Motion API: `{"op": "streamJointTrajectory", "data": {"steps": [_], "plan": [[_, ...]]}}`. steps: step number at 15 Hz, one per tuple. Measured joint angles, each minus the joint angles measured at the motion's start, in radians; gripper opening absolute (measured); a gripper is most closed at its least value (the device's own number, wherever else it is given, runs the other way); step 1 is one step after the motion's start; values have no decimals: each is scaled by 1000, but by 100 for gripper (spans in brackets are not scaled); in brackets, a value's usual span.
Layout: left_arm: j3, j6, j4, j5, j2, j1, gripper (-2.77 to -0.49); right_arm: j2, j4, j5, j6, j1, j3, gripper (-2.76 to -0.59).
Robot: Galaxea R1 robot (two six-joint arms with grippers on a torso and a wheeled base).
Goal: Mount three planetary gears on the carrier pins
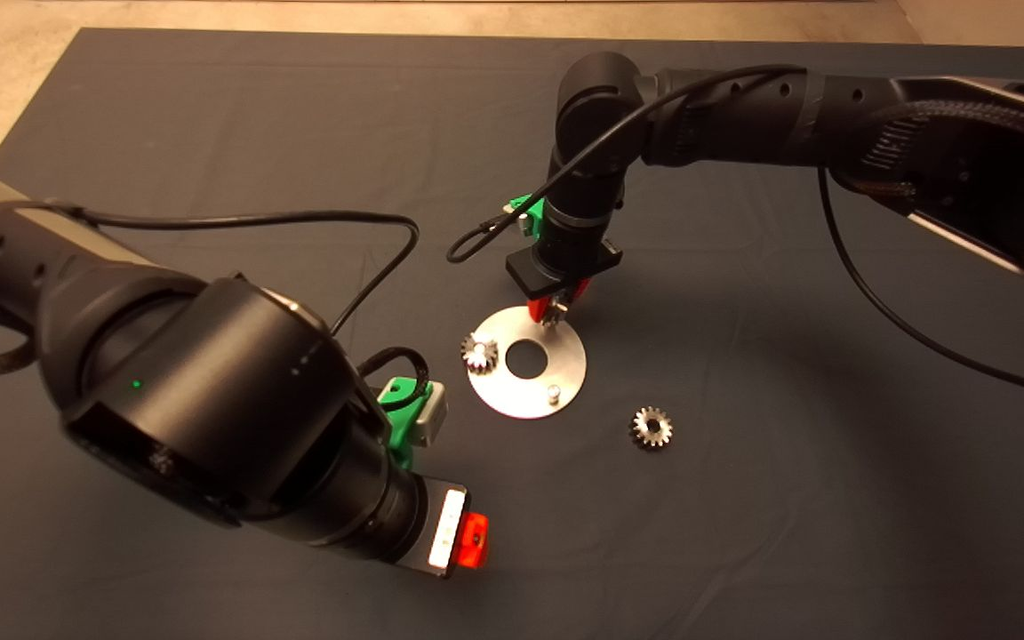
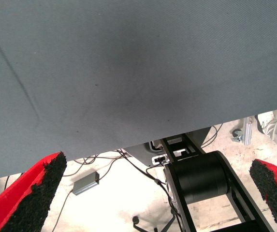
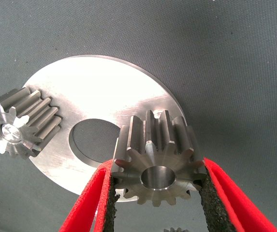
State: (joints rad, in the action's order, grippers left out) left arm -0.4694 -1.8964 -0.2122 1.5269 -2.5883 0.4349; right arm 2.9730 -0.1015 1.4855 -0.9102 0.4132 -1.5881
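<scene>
While the right gripper (image 1: 556, 308) holds one of the planetary gears (image 3: 158, 164) pinched by its toothed flanks between both pads, it hangs over the far edge of the carrier disc (image 1: 527, 360); I judge the step in hand to be seating this gear on the far pin, which is hidden beneath the fingers. To do it well the bore needs to sit square above the pin and the gear's face level with the disc — any tilt would likely jam it; a straight descent looks wisest. One gear (image 1: 480, 353) already sits on the left pin; the near pin (image 1: 554, 391) stands bare; the third gear (image 1: 652, 428) lies on the mat (image 1: 210, 133) to the near right, well apart from the disc. The seated gear is well apart from the held one across the central hole, so there is ample room on that side. The left gripper (image 2: 157, 193) waits over the mat's near edge, fingers spread and empty; open mat lies all round the disc.
</scene>
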Motion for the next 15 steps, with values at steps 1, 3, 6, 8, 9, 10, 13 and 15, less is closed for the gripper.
{"op": "streamJointTrajectory", "data": {"steps": [1,3,6,8,9,10,13,15], "plan": [[0,0,0,0,-10,0,-51,0,0,0,7,0,0,-231],[0,0,0,-1,-28,0,-51,0,0,0,12,0,-1,-231],[0,0,0,-1,-39,0,-51,0,0,0,12,0,-1,-231],[0,0,0,0,-43,0,-51,0,0,0,12,-4,-2,-231],[0,0,0,-1,-44,0,-51,1,0,0,12,-6,-2,-231],[0,0,0,-1,-44,0,-51,0,0,0,12,-6,-2,-231],[0,0,0,-1,-46,0,-51,1,0,3,16,-6,-2,-231],[0,0,0,-1,-47,0,-51,1,1,3,39,-6,-13,-231]]}}
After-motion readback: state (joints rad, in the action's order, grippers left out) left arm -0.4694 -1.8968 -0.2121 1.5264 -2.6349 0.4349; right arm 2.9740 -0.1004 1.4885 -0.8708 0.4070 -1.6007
